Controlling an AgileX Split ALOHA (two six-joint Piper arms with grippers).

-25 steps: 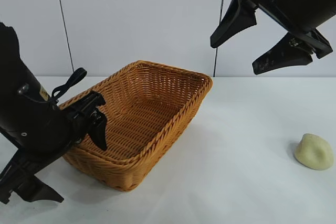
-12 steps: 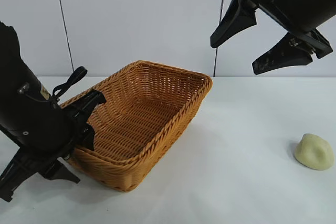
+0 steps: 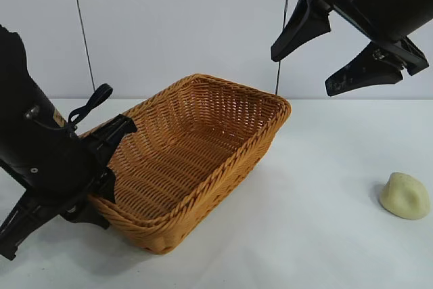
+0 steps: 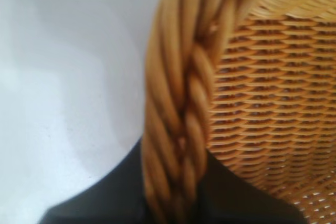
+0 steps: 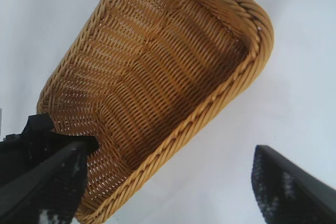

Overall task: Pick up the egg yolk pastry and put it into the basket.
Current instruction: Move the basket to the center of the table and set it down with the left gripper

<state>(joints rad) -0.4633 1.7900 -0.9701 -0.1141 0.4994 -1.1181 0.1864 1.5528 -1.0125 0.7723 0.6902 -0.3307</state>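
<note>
Two grippers at work, on opposite sides of the basket (image 3: 196, 160). Left gripper (image 3: 101, 191) clamped on the basket's near-left braided rim, one finger inside the weave and one outside, as the left wrist view confirms with the rim (image 4: 181, 108) filling the gap between them. Basket sitting flat on the table (image 3: 318, 235); probably gripped this way to drag or angle the opening toward the pastry's side. Right gripper (image 3: 331, 49) hanging high above and to the right of the basket, fingers spread wide apart, holding nothing; likely poised for a descent. Egg yolk pastry (image 3: 404, 195) lying untouched on the table, well apart from the basket, far to its right. Not yet picked up, so the task barely begun.

Smooth white tabletop under the basket, matte, faintly shadowed. Behind the basket, a plain white panelled wall (image 3: 176, 25) with thin dark vertical seams.
</note>
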